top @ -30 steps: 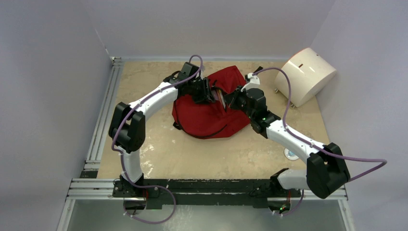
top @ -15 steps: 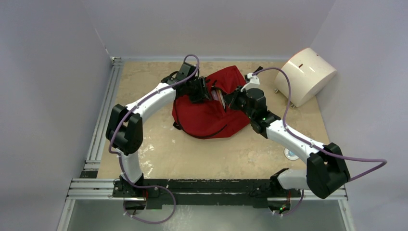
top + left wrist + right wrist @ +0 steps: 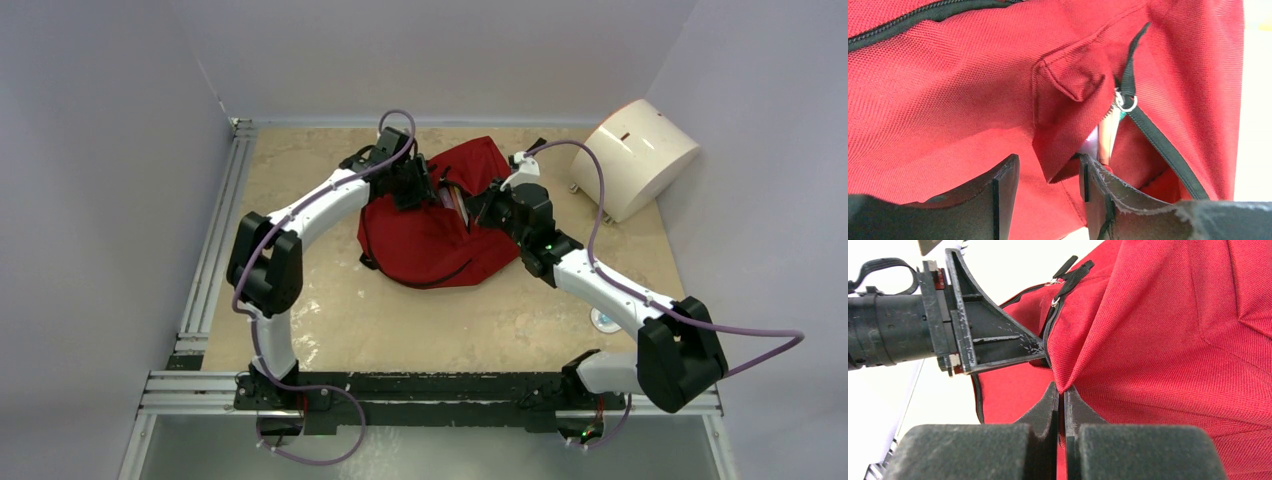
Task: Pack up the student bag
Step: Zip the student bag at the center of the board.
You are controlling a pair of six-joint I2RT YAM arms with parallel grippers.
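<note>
**Arms at the mouth of the bag.** The dark-red student bag (image 3: pixel 440 235) lay slumped toward the far edge of the worktop (image 3: pixel 450 310), roughly midway between its left and right edges, with both arms reaching in over it.

The right gripper (image 3: pixel 1060 390) was pinched tight on a peak of the bag's red fabric beside the black zipper (image 3: pixel 1047 335), holding that side of the mouth up. The left gripper (image 3: pixel 1048 167) stood at the opening with its jaws parted and gripping nothing. The pointed tip of a loose fabric flap (image 3: pixel 1073 100) hung at the gap between them.

Behind that flap, slim pale and pinkish items (image 3: pixel 1104 142) showed inside the bag, too hidden to identify, just below a small metal pull ring (image 3: pixel 1126 102). A white drum-shaped box (image 3: pixel 640 155) sat at the worktop's far right corner, well apart from the bag.

Packing appeared well under way, since something was already inside. The mouth gaped open, so what seemed left was to settle the contents, let go of the fabric and draw the zipper shut.
</note>
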